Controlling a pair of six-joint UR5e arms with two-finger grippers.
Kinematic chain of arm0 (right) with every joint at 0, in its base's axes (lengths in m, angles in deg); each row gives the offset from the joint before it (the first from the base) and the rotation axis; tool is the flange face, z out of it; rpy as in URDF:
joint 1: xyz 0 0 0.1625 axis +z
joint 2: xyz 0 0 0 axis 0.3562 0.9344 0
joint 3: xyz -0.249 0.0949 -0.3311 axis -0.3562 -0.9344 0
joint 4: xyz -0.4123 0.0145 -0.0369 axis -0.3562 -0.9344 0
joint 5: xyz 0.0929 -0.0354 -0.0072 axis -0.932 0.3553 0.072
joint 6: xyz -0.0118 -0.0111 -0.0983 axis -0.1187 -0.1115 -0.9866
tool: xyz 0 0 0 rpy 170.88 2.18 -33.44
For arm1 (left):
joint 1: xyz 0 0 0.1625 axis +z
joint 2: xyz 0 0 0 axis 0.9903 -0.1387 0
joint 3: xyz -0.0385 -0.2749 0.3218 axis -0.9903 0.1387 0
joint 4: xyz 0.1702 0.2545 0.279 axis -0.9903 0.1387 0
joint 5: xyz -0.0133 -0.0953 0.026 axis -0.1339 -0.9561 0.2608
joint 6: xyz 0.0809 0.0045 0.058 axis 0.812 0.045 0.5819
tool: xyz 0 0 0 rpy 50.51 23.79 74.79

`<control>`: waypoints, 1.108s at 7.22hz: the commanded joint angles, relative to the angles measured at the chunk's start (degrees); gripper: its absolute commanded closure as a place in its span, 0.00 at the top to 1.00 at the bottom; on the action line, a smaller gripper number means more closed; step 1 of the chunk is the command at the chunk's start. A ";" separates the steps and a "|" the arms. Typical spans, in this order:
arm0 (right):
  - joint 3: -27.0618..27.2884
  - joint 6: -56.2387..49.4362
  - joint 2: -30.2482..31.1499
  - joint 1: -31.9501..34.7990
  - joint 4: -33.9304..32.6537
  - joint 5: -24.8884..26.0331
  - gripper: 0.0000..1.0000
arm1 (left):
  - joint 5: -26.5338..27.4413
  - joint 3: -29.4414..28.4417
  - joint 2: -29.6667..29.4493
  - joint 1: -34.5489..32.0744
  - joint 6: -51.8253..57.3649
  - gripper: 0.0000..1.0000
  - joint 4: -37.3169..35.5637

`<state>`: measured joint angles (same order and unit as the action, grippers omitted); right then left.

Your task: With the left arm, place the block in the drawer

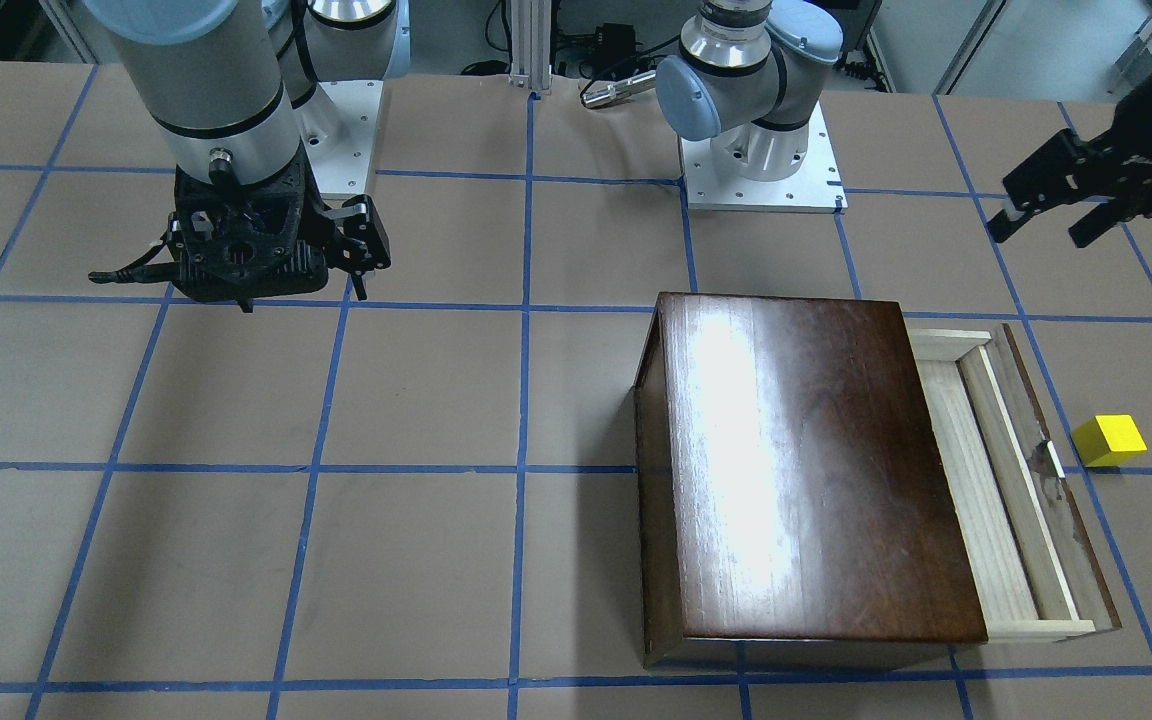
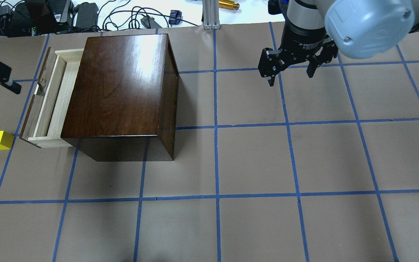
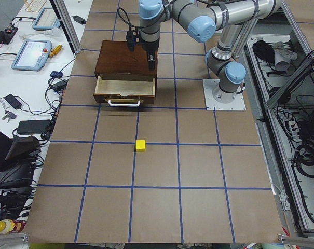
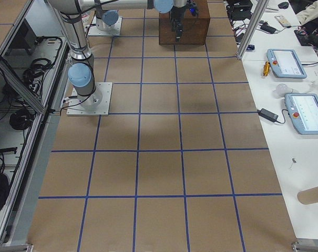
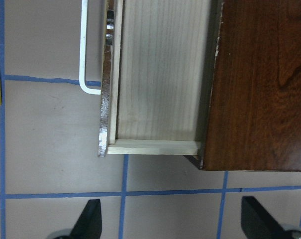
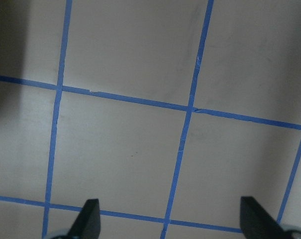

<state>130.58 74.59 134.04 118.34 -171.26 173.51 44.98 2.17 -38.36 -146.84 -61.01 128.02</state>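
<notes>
The small yellow block [image 1: 1109, 440] lies on the table just beyond the drawer's front; it also shows in the overhead view [image 2: 0, 140] and the exterior left view [image 3: 140, 145]. The drawer [image 1: 986, 480] is pulled out of the dark-brown box [image 1: 796, 470], and its pale wood tray [image 5: 160, 74] is empty. My left gripper [image 1: 1041, 235] hangs open and empty above the table beside the drawer's far end, apart from the block. The left wrist view shows its fingers [image 5: 88, 219] spread wide. My right gripper [image 2: 291, 77] is open and empty, far from the box.
The box [image 2: 122, 83] stands on brown paper with a blue tape grid. A white handle [image 5: 83, 50] sticks out from the drawer front. Both arm bases [image 1: 761, 170] sit at the robot's edge of the table. Cables and devices [image 2: 86, 14] lie beyond the far edge.
</notes>
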 commanded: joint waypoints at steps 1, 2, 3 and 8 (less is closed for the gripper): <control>0.00 -0.02 0.00 0.00 0.00 0.00 1.00 | 4.31 0.64 -1.01 -15.45 -16.60 1.00 -6.35; 0.00 0.07 0.00 0.00 0.00 0.00 1.00 | 8.18 0.91 -2.06 -19.61 -19.26 1.00 -9.17; 0.00 -0.02 0.00 0.00 0.00 -0.09 1.00 | 7.69 0.91 -2.68 -21.65 -20.68 1.00 -9.37; 0.00 -0.02 0.00 0.00 0.00 0.00 1.00 | 8.13 1.35 -2.51 -23.52 -20.25 1.00 -10.07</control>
<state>130.58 74.60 134.05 118.34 -171.26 173.51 53.03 3.46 -40.98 -170.30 -81.41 117.97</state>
